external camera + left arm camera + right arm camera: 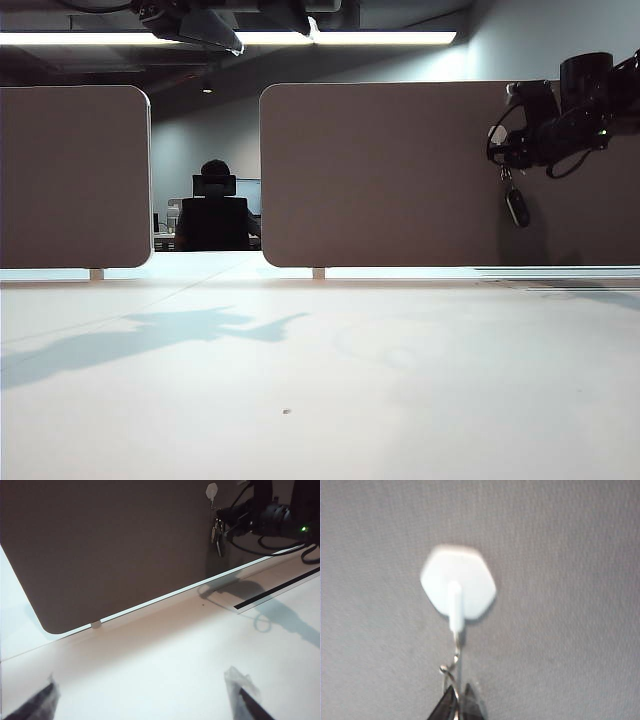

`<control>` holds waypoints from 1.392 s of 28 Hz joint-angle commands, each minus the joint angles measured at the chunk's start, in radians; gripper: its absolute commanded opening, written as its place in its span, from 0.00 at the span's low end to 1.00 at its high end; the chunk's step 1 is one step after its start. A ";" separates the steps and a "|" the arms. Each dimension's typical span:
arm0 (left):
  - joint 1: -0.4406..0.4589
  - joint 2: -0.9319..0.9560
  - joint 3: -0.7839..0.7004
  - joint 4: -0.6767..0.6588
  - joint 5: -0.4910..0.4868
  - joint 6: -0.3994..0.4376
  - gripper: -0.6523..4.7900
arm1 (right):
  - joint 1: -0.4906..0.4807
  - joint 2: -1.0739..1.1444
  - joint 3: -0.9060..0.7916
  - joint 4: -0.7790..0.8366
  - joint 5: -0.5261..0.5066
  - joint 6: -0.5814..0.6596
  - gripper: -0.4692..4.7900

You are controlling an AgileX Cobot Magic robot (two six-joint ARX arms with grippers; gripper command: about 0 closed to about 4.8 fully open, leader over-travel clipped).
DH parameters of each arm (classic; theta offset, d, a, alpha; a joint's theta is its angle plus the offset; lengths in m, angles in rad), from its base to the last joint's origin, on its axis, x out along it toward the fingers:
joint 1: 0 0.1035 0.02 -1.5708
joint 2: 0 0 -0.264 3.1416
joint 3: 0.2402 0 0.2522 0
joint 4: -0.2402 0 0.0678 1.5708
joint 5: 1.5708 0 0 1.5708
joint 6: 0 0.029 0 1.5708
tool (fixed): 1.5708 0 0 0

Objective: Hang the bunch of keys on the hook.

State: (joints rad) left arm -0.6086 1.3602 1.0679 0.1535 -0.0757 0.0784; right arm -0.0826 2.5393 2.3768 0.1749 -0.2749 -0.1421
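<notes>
Up at the far right, the right pincer is pressed together on the ring of the bunch of keys, which dangles against the brown panel just below the hook. The left pincer hangs spread wide and empty, high over the white surface.

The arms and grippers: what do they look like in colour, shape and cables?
The right arm is black and blocky, with looping black cables; the left wrist view shows a small green light on it. The right gripper shows only dark, pointed fingertips. The left gripper has two dark fingers with pale, translucent covering at the tips, standing far apart. No markings are readable.
</notes>
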 commanded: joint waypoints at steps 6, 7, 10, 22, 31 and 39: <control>0.000 -0.003 0.004 0.001 0.000 0.004 1.00 | 0.005 -0.015 0.057 0.039 -0.022 0.008 0.08; 0.000 -0.003 0.004 -0.001 0.000 0.004 1.00 | 0.004 -0.015 0.057 0.038 -0.019 0.008 0.08; 0.000 -0.002 0.003 -0.002 0.000 0.004 1.00 | 0.004 -0.015 0.057 0.031 -0.020 0.008 0.08; 0.000 0.004 0.003 -0.001 0.000 0.003 1.00 | 0.008 -0.011 0.056 -0.026 -0.019 0.008 0.08; 0.000 0.005 0.003 -0.009 0.000 0.004 1.00 | 0.004 0.012 0.056 -0.017 0.023 -0.001 0.08; 0.000 0.005 0.003 -0.027 0.000 0.004 1.00 | -0.003 0.041 0.056 -0.022 0.037 0.000 0.08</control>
State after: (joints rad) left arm -0.6086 1.3659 1.0679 0.1162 -0.0757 0.0784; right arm -0.0807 2.5824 2.4290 0.1444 -0.2470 -0.1436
